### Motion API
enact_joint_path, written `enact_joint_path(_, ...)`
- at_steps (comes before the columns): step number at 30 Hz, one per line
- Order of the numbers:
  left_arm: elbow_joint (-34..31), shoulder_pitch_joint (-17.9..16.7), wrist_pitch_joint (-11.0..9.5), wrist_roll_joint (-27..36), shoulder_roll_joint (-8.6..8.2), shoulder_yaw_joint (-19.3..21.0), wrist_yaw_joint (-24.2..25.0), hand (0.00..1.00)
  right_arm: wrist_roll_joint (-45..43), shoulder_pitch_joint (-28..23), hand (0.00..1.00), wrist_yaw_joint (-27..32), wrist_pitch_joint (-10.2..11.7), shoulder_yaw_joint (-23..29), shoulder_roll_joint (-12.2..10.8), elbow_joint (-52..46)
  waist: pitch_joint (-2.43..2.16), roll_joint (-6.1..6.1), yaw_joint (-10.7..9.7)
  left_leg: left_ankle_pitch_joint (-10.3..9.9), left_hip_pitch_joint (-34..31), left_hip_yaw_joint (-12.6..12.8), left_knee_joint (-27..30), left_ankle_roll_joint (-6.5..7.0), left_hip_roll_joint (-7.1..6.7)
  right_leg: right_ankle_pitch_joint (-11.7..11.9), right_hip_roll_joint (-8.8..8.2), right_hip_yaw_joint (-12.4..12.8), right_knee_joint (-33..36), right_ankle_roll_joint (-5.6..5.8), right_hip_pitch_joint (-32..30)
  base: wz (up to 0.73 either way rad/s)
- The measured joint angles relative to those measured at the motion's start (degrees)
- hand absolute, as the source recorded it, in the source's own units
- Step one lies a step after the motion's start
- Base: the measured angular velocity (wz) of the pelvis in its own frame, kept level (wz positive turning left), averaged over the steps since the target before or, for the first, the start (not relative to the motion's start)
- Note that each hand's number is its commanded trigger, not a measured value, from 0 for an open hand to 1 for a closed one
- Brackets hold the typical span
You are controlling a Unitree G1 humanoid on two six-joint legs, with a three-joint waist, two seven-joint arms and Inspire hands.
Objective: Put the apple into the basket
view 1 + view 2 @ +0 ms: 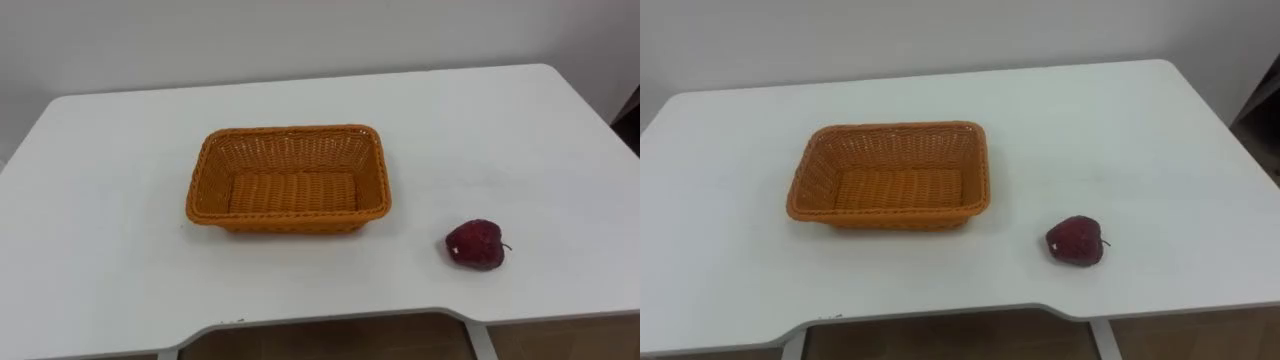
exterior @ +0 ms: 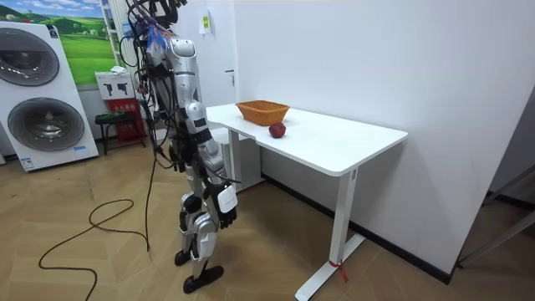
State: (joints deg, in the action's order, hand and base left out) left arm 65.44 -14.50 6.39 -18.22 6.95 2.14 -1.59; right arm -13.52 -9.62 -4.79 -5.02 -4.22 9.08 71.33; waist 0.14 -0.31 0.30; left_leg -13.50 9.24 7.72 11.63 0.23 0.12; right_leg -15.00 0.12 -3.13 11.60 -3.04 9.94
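Apple (image 1: pixel 475 244): on white table (image 1: pixel 100 200), stem towards robot's right, away from wicker basket (image 1: pixel 290 130).
Right hand (image 2: pixel 226 205): hanging low; clenched or released, cannot tell.

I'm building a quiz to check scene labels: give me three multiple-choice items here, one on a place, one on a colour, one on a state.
1. Where is the apple? A on the white table, right of the wicker basket; B inside the basket; C on the floor.
2. What colour is the basket? A blue; B black; C orange.
3. The basket is: A empty; B upside down; C full of fruit.
Answers: 1 A, it lies on bare tabletop apart from the basket; 2 C, its weave is orange; 3 A, only its woven bottom shows inside.
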Motion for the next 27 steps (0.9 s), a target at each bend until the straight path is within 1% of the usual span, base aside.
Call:
enact_joint_path(3,0.0,-0.02,0.0,-0.05,0.0,0.02,-0.03,0.0,0.04,-0.05,0.0,0.07,0.01,0.15,0.0,0.01,0.02,-0.01,0.06,0.0,0.05,0.15,-0.06,0.0,0.03,0.0,0.0,0.09,0.07,0.0,-0.03,0.0)
enact_joint_path(6,-0.02,-0.03,-0.03,0.0,0.0,0.06,-0.14,0.0,0.21,-0.05,0.0,0.66,0.04,0.77,-0.01,-0.01,0.0,-0.07,0.12,0.0,0.08,0.43,-0.16,0.0,0.02,0.0,0.1,0.85,0.22,0.0,-0.28,-0.08)
enact_joint_path(7,0.02,-0.02,-0.09,0.04,0.01,0.06,-0.32,0.0,1.81,-0.06,0.0,1.28,0.05,0.93,0.04,0.01,0.01,-0.15,0.19,0.0,0.21,0.99,-0.22,0.0,0.04,0.0,0.16,1.24,0.29,0.0,-0.34,-0.13)
enact_joint_path(9,0.4,0.18,-0.35,0.16,0.08,0.06,-0.55,0.0,5.69,-0.11,0.0,2.47,0.04,1.0,0.28,0.47,0.05,-0.22,0.14,0.0,0.28,1.25,-0.27,0.0,0.08,0.0,0.14,1.35,0.29,0.0,-0.32,-0.08)
enact_joint_path(10,0.8,0.59,-0.64,0.11,0.1,0.28,-0.73,0.0,9.04,-0.3,0.0,3.36,-0.01,1.17,0.43,0.74,0.11,-0.29,0.16,0.0,0.27,1.43,-0.31,0.0,0.07,0.01,0.14,1.47,0.31,0.01,-0.38,-0.05)
enact_joint_path(12,1.26,1.03,-1.17,0.09,0.05,2.13,-0.78,0.0,13.95,-0.75,0.0,5.01,-0.02,2.39,0.48,0.68,0.14,-0.38,0.21,0.0,0.26,1.59,-0.29,0.0,0.19,0.0,0.15,1.59,0.55,0.02,-0.65,-0.09)
enact_joint_path(13,1.25,1.02,-1.73,0.15,0.07,2.73,-1.24,0.0,18.68,-0.85,0.0,6.7,0.0,4.79,0.5,0.67,0.21,-0.27,0.03,0.0,0.21,1.57,-0.29,0.0,0.19,0.0,0.17,1.84,0.58,0.02,-0.87,-0.13)
enact_joint_path(14,0.98,0.86,-2.03,0.23,0.04,3.81,-1.58,0.0,26.77,-0.84,0.0,8.41,0.21,10.07,0.48,-0.52,0.21,-0.41,-0.3,0.0,0.27,1.64,-0.29,0.0,0.15,0.02,0.17,2.26,0.64,0.04,-0.94,-0.14)
enact_joint_path(15,0.95,0.74,-2.26,0.39,0.05,4.57,-1.69,0.0,31.07,-0.82,0.0,9.3,0.65,12.68,0.46,-1.77,0.23,-0.33,-0.54,0.0,0.34,1.74,-0.28,0.0,0.14,0.03,0.19,2.34,0.66,0.07,-0.97,-0.15)
enact_joint_path(17,0.48,-0.43,-3.55,0.89,0.25,7.99,-2.64,0.0,46.01,-0.4,0.0,12.23,3.97,18.76,0.24,-6.76,0.21,-0.35,-1.95,-0.01,0.58,1.98,-0.28,0.01,-0.05,0.04,0.23,2.68,0.75,0.09,-0.94,-0.09)
enact_joint_path(18,0.47,-0.52,-4.05,1.44,0.31,8.42,-3.16,0.0,49.85,-0.41,0.0,12.79,4.65,19.82,0.24,-8.24,0.23,-0.34,-2.15,-0.01,0.61,2.11,-0.3,0.01,-0.1,0.06,0.24,2.75,0.71,0.12,-0.95,-0.03)
enact_joint_path(19,-0.17,-1.06,-4.74,2.84,0.57,8.45,-4.08,0.0,57.68,-0.4,0.0,14.21,5.72,22.1,0.24,-11.22,0.19,-0.47,-2.8,-0.01,0.6,2.48,-0.3,0.01,-0.09,0.11,0.29,2.86,0.6,0.18,-0.9,0.0)
enact_joint_path(20,-0.39,-1.44,-5.21,3.38,0.68,8.51,-4.5,0.0,61.1,-0.24,0.0,14.91,6.23,23.21,0.24,-12.31,0.16,-0.53,-3.14,-0.01,0.57,2.5,-0.31,0.01,-0.09,0.12,0.29,2.82,0.54,0.2,-0.87,0.0)
enact_joint_path(21,-0.47,-1.91,-5.93,4.42,0.92,8.84,-5.19,0.0,67.49,0.25,0.0,16.74,7.07,25.99,0.23,-14.66,0.18,-0.57,-3.69,-0.01,0.49,2.48,-0.29,0.01,-0.09,0.2,0.32,2.84,0.42,0.21,-0.87,0.0)
enact_joint_path(22,-0.46,-2.33,-6.46,5.09,1.21,8.86,-5.83,0.0,72.38,0.76,0.0,18.54,8.35,27.99,0.26,-16.51,0.15,-0.66,-4.12,-0.01,0.38,2.49,-0.29,0.01,-0.07,0.31,0.36,2.86,0.23,0.21,-0.88,0.0)
enact_joint_path(23,-0.46,-2.67,-6.87,5.08,1.51,8.89,-6.57,0.0,75.57,1.49,0.0,20.28,9.81,29.48,0.37,-17.3,0.14,-0.77,-4.57,-0.01,0.35,2.51,-0.29,0.01,-0.06,0.33,0.37,2.92,0.18,0.2,-0.88,0.0)
enact_joint_path(25,-0.45,-2.89,-7.01,5.01,1.78,9.66,-7.05,0.0,77.5,2.23,0.0,22.79,11.19,31.78,0.42,-18.55,0.15,-0.93,-4.78,-0.01,0.32,2.62,-0.27,0.01,-0.05,0.33,0.38,3.02,0.18,0.2,-0.92,0.0)
enact_joint_path(27,-0.56,-2.71,-7.29,5.03,1.78,11.34,-7.12,0.0,77.92,2.17,0.0,25.85,11.61,33.45,0.47,-21.1,0.15,-0.98,-4.75,-0.01,0.21,2.63,-0.3,0.01,-0.08,0.32,0.37,3.08,0.16,0.2,-1.09,-0.02)
